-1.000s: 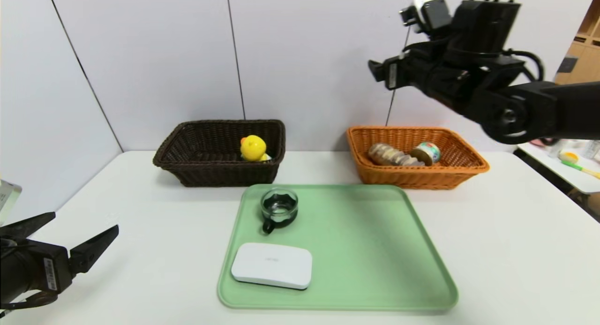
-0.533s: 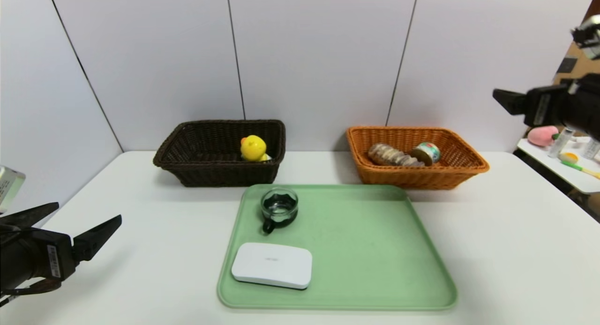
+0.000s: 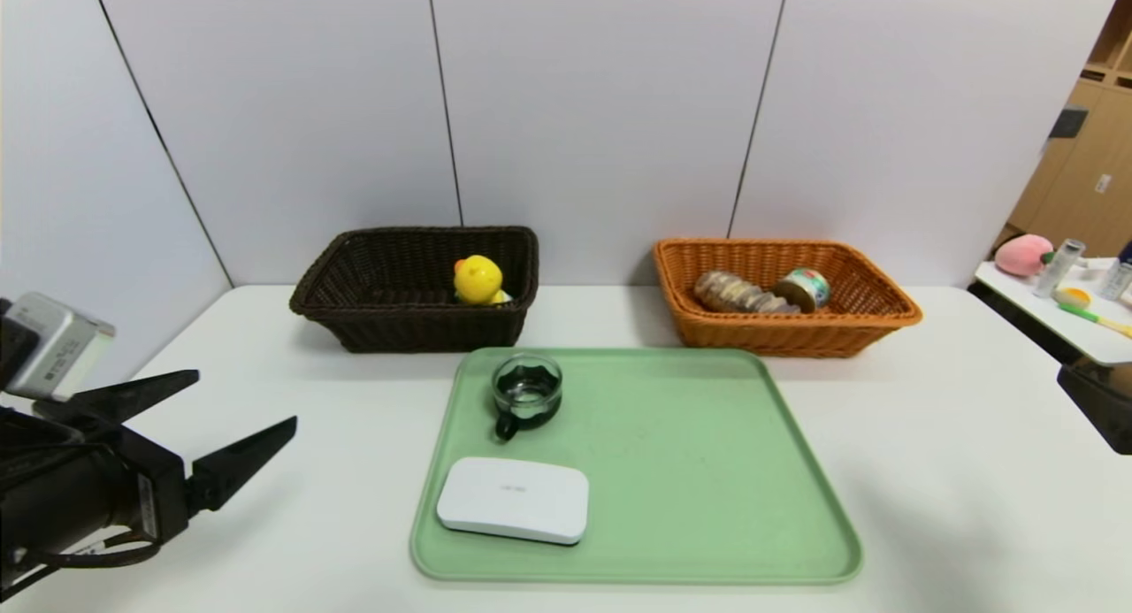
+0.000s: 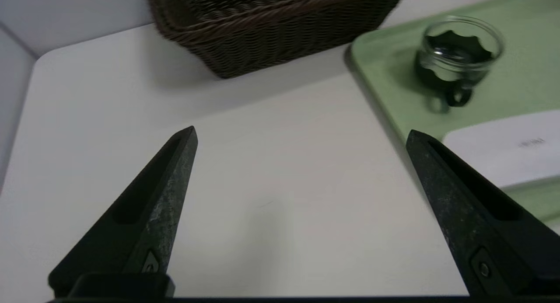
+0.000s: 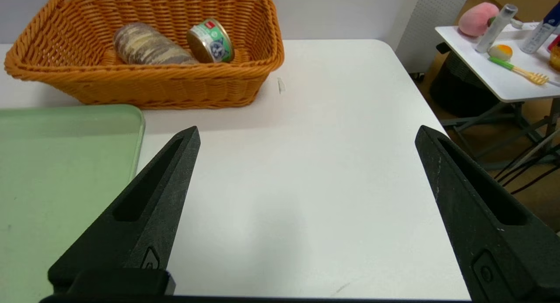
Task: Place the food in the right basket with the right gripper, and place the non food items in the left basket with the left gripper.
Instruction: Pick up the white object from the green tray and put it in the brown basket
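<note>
While both arms hang low at the table's near edges, the scene reads as follows.

Bread roll (image 3: 738, 295): one, long, brown with purple-grey swirls, lying on its side in the orange-tan basket.
Tin (image 3: 805, 288): one, short and round, gold lid, green label, tipped on its side just right of the roll and touching it.
Orange-tan wicker basket (image 3: 849, 330): one, rectangular with flared sides, at the far right of the table.
Duck toy (image 3: 478, 279): one, yellow with an orange beak, upright toward the right end of the dark basket; only a sliver of its pale base shows.
Dark brown wicker basket (image 3: 407, 325): one, rectangular, nearly black, at the far left.
Glass cup (image 3: 526, 392): one, small and clear with a dark scalloped holder, black handle pointing to the near side, on the far left part of the tray.
White box (image 3: 513, 500): one, flat with rounded corners, on the near left part of the tray, apart from the cup.
Green tray (image 3: 707, 471): one, in the middle of the white table (image 3: 973, 489), its right half bare.
Left gripper (image 3: 240, 418): jaws spread wide, holding nothing, over the table's near left, aimed toward the tray.
Right gripper (image 5: 306, 137): jaws spread wide, holding nothing, over the bare table near the right edge.
Side table (image 3: 1044, 308): one, far right, carrying a pink plush and small bottles.
</note>
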Motion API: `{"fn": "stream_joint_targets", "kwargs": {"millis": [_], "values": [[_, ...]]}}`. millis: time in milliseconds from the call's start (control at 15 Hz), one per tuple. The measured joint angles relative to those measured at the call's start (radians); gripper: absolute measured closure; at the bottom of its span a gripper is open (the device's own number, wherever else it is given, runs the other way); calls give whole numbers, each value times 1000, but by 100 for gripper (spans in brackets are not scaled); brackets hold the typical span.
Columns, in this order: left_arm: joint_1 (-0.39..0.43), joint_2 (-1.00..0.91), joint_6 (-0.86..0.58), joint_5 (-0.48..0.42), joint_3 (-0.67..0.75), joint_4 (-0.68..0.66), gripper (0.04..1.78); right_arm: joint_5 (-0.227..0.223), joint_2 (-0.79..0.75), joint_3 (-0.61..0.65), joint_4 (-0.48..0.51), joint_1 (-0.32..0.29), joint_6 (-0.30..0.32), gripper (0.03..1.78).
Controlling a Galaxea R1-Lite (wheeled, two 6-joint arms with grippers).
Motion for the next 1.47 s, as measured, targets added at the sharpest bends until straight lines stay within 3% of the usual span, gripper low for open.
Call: {"fn": "stream_joint_targets", "kwargs": {"millis": [267,533,733,1067,1467], "values": [[-100,89,356,-68,-180,164,13,4,-76,70,0,-1,-1,12],[-247,177,587,-96,-422,543,13,9,-125,92,41,-1,-3,12],[-352,248,680,-98,-545,811,13,13,-154,89,96,5,-4,12],[-404,415,808,-97,-660,856,13,46,-165,95,97,10,-7,12],[-460,620,823,-94,-778,854,13,67,-163,82,97,11,-8,12]]}}
